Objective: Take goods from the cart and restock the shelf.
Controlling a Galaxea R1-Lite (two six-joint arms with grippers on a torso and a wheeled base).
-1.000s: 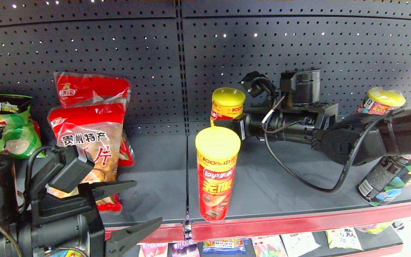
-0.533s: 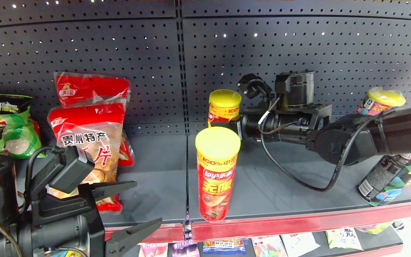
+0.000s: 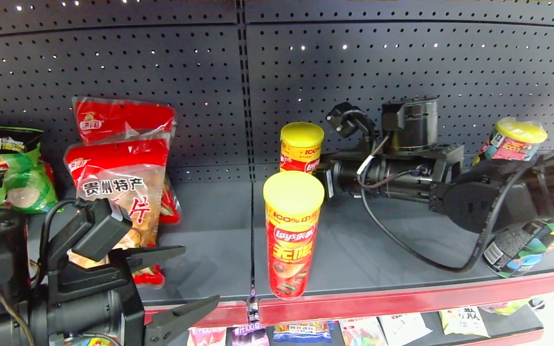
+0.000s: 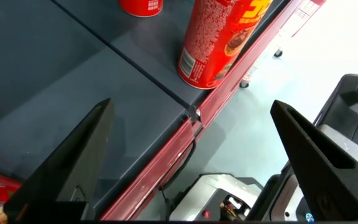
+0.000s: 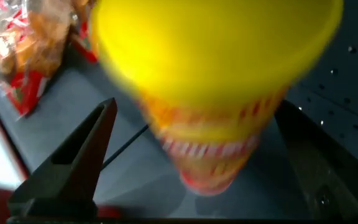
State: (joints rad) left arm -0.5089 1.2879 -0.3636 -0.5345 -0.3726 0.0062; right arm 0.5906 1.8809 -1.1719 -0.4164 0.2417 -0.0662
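A yellow-lidded red chip can (image 3: 301,146) (image 5: 216,74) stands upright at the back of the grey shelf (image 3: 209,230). My right gripper (image 3: 319,169) (image 5: 194,109) is at its right side, open, with the can between its spread fingers. A taller can of the same kind (image 3: 291,230) (image 4: 219,37) stands at the shelf's front edge, partly hiding the right gripper's fingers. My left gripper (image 3: 200,275) (image 4: 191,118) hangs open and holds nothing, low at the left, in front of the shelf's red lip (image 3: 402,300).
Red snack bags (image 3: 123,178) and a green chip bag (image 3: 7,168) stand at the left of the shelf. At the right are another yellow-lidded can (image 3: 512,137) and a dark can standing upright (image 3: 522,245). Packets fill the lower shelf (image 3: 402,329).
The right arm carried the back can slightly left and down. Now it has drawn back a little to the right while the can stays put. The left arm barely moved.
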